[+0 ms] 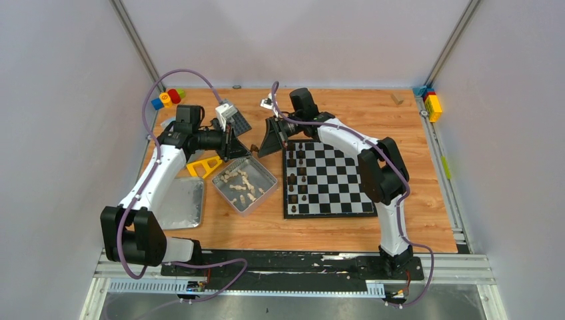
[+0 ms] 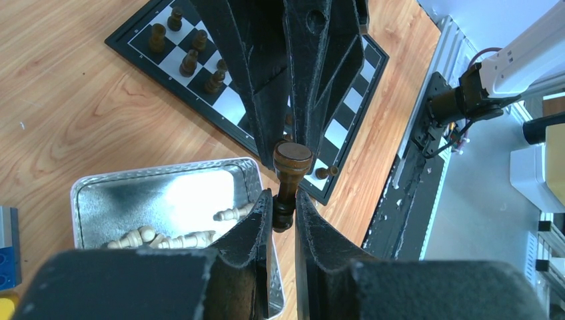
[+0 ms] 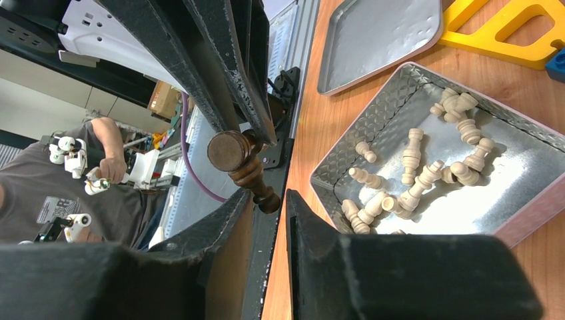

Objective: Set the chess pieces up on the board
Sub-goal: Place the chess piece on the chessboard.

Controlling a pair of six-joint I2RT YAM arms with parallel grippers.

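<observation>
The left gripper (image 2: 283,197) is clamped on the stem of a dark brown chess piece (image 2: 292,160), fingers pressing it from both sides; the piece hangs upside down, round flat base uppermost and tilted, knobbed head pointing down; the right gripper (image 3: 269,195) faces the left one tip to tip, and the piece's head lies in the narrow gap between its fingers; whether those fingers press the piece or stand just off it I cannot tell.

From above, the held piece sits in the air over the wooden counter (image 1: 413,167), between the far corner of the tin (image 2: 166,190) and the far left corner of the board (image 1: 340,183).

The piece is turned wood, dark brown and glossy, with a slim ringed stem widening to the base; the board is flat, with black and silvery-white checks inside a black border; other dark pieces (image 2: 189,62) stand upright along its left side; cream pieces (image 3: 412,150) lie tumbled in the open tin, just left of the board.

A person in a grey shirt (image 3: 40,207) shows in the right wrist view; the print on the shirt is too small to read.
</observation>
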